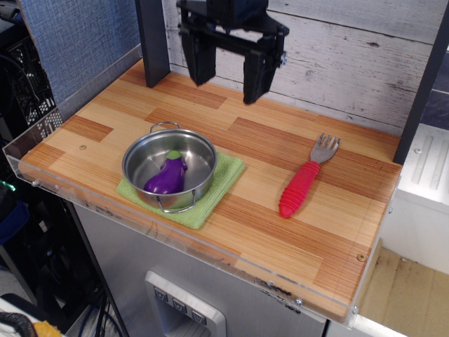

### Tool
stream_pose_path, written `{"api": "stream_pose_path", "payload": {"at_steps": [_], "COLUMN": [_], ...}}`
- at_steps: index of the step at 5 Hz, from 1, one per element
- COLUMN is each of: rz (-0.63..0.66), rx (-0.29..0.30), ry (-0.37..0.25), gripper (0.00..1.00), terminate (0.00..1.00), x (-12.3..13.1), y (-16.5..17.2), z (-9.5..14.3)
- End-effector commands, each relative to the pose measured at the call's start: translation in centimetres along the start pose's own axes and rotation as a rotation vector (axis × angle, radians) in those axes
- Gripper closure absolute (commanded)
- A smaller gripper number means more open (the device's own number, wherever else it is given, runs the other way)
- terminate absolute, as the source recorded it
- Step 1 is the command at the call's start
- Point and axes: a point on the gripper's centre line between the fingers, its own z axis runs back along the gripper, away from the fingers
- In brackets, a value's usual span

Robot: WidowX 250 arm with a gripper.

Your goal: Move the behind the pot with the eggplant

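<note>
So your gripper [226,76] is hanging up near the back of the wooden table [231,217], in front of the whitewashed plank wall [337,49], with both black fingers [256,74] spread wide apart and nothing between them. It's well above the surface, roughly over the stretch of tabletop between the pot [170,167] and the fork, just right of the dark upright post [152,42]. The pot itself sits toward the front-left of the table on a green cloth [223,179], one wire handle pointing to the back and the other to the front edge. The eggplant [167,175] is lying inside the pot, purple body toward the front-left and its green cap toward the back-right, resting on the steel bottom. Over on the right you've got the fork [304,179] with the red ribbed handle, flat on the wood, tines pointing toward the wall, handle angled down toward the front. It's well apart from both the pot and the gripper, with bare wood between. A clear plastic lip runs along the table's left and front edges.
</note>
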Motion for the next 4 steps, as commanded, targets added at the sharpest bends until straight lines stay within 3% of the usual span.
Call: {"api": "stream_pose_path", "payload": {"at_steps": [1, 3, 4], "rz": [-0.004, -0.004, -0.004], "rx": [0.011, 0.011, 0.011], "ry": [-0.032, -0.032, -0.032], "gripper": [0.00, 0.00, 0.00], "terminate": [0.00, 0.00, 1.00], "x": [-0.47, -0.47, -0.47], "y": [0.52, 0.52, 0.52], "z": [0.79, 0.79, 0.79]}}
